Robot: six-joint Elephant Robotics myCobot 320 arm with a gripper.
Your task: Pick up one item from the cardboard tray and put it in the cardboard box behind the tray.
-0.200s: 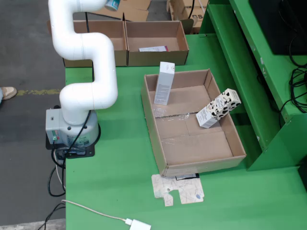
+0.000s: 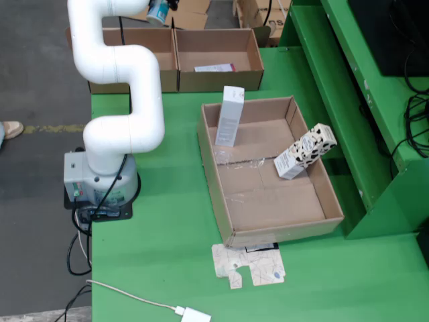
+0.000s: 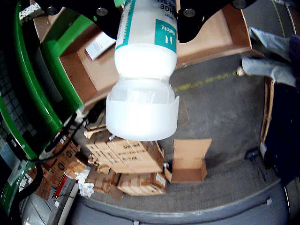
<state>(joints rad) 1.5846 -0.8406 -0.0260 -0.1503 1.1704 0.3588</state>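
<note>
White bottle (image 3: 143, 79) hung cap-down, long axis vertical, clamped in the gripper (image 3: 145, 14); two cartons (image 2: 229, 115) (image 2: 305, 151) stood in one tray (image 2: 231, 221).

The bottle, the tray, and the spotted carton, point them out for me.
bottle (image 3: 143, 89): gripper view, white body below the label.
tray (image 2: 213, 168): fixed view, left wall.
spotted carton (image 2: 305, 151): fixed view, patterned side, leaning on the tray's right wall.

A flattened printed carton (image 2: 249, 265) lies on the green table (image 2: 161, 241) near a white cable (image 2: 131, 295).
</note>
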